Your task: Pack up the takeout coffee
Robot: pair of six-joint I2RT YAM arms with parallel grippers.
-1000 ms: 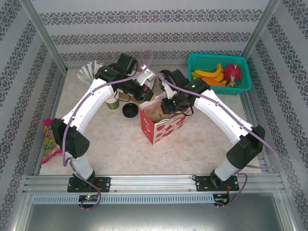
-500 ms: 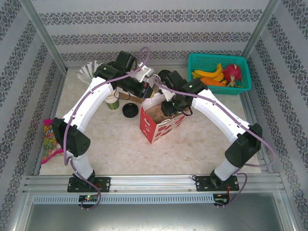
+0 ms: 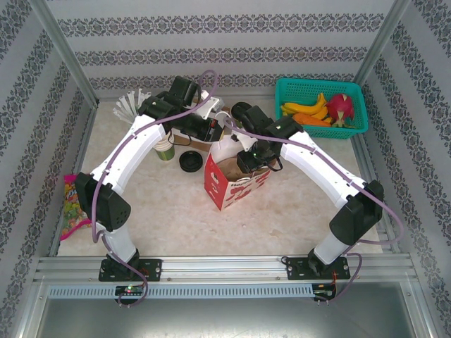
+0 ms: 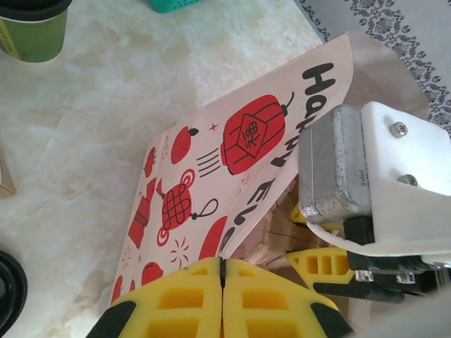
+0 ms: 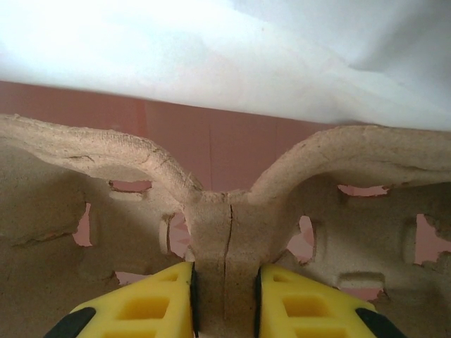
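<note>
Takeout coffee, a small green paper cup with a round black plastic lid [image 4: 29,32], stands upright on the pale marbled tabletop [image 4: 91,134] outside the bag. In the left wrist view it is beyond the bag, on the side of the teal plastic basket of fruit [image 3: 320,105] and well apart from both sets of fingers, so the packing proper is not yet done. What shows is preparation. The red-and-white paper bag printed with lanterns [image 3: 229,184] stands at the middle of the table with its mouth open. A brown moulded-pulp cup carrier [image 5: 232,211] is down inside it, with red bag wall visible behind its arches. I judge the task to be in its first half: the carrier has to be seated and let go, then the cup fetched and lowered into a pocket. The left arm arches in from the near left, its wrist bent down at the bag's far left rim. The left gripper [image 4: 222,278] has its yellow fingers pressed flat together, and the bag's printed panel runs into the seam between them, so it appears to pinch the rim and hold the mouth open. The right arm reaches in from the near right, forearm slanting toward the far left and wrist tipped down into the bag's mouth. The right gripper [image 5: 225,296] pinches the carrier's central upright rib between its two yellow fingers, parted only by the thickness of the pulp.
</note>
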